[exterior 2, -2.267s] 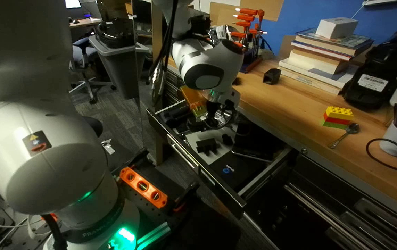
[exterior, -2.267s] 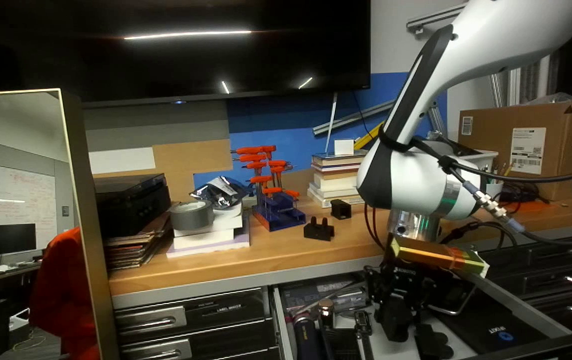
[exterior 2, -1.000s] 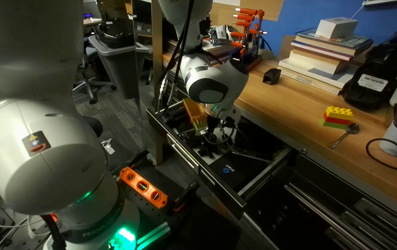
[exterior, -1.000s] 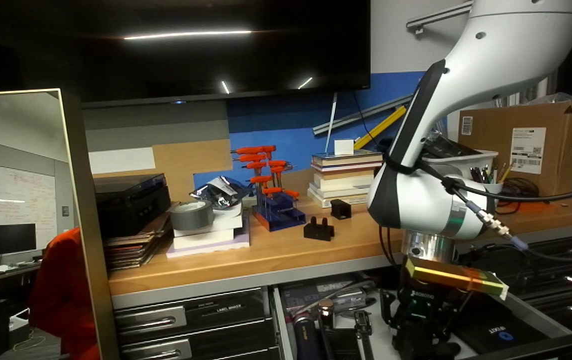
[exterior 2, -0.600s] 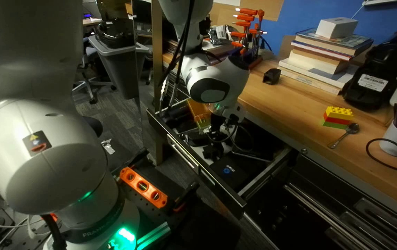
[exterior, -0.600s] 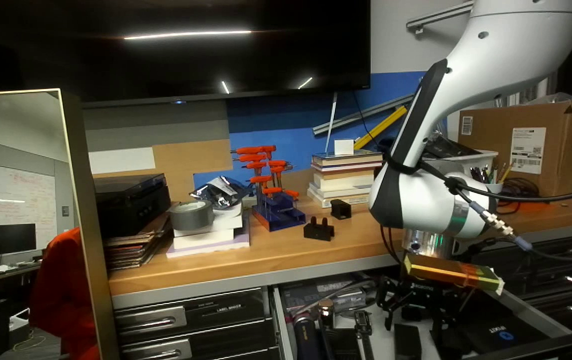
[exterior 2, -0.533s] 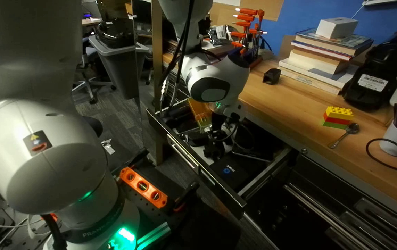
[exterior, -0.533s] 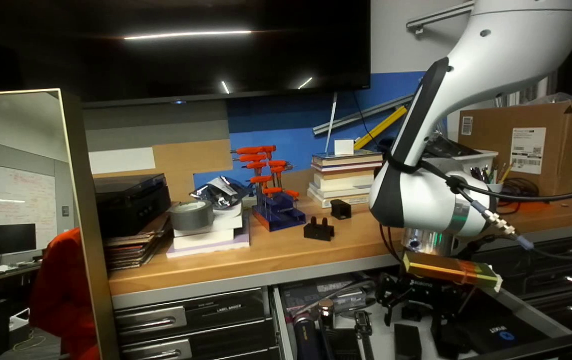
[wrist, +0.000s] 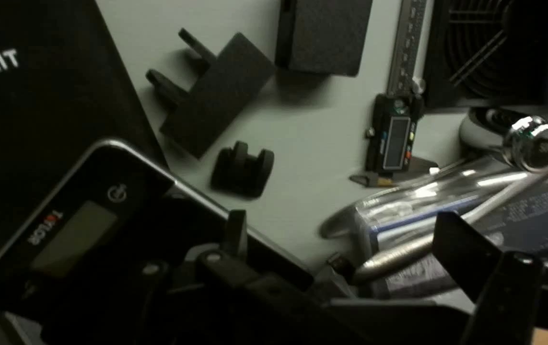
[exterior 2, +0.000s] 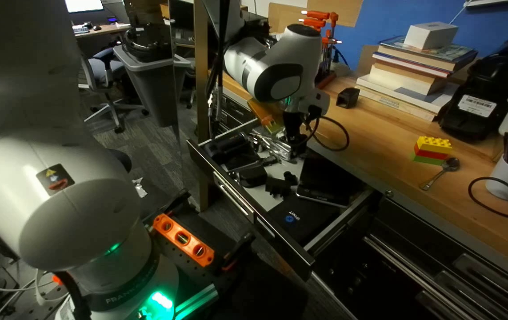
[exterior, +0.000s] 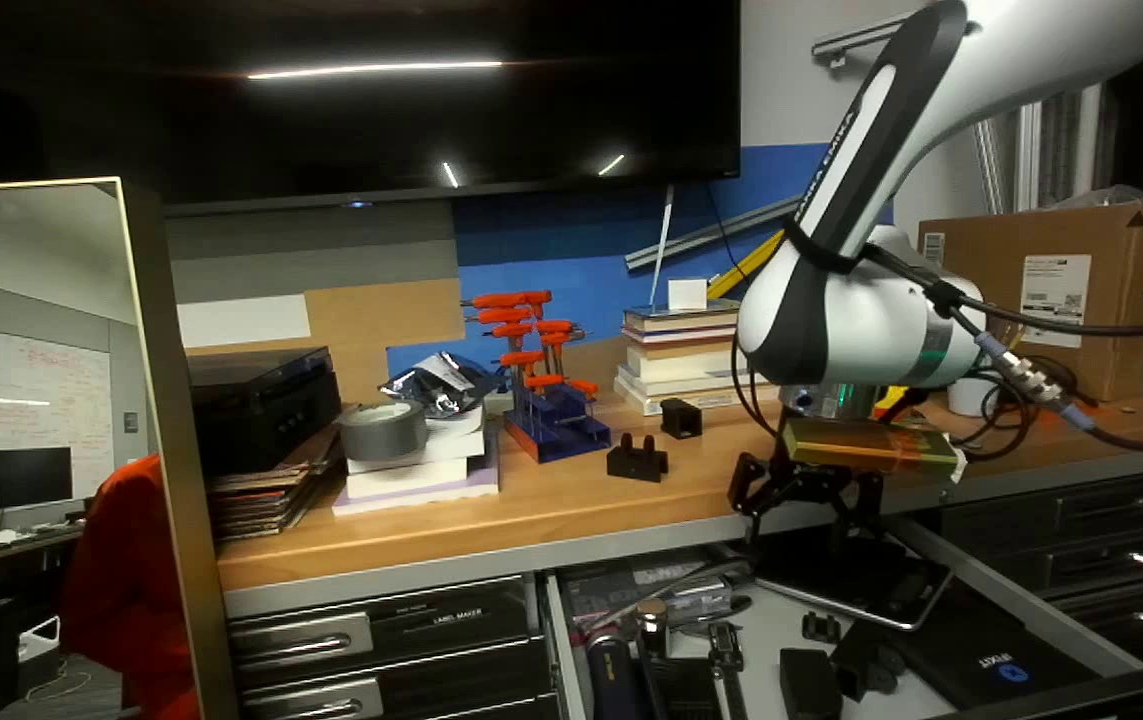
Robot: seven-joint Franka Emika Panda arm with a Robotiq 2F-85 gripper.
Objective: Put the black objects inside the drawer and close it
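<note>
Black objects [wrist: 218, 96] lie in the open drawer [wrist: 312, 153] w/ open room twd the caliper [wrist: 396, 136], two more black pcs [exterior: 637, 463] on the counter [exterior: 551, 505] (back frm its edge), jaws spread apart above drawer.

The gripper [exterior: 803, 526], jaws apart, hangs above the pulled-out drawer [exterior: 1031, 612].

In an exterior view a television screen [exterior: 351, 110] spans the upper left, with a grey tape roll [exterior: 383, 434] left of centre and orange-handled hex keys [exterior: 521, 358] mid-frame, while, in an exterior view, toy bricks [exterior 2: 432, 150] and a spoon [exterior 2: 443, 171] lie at right.
</note>
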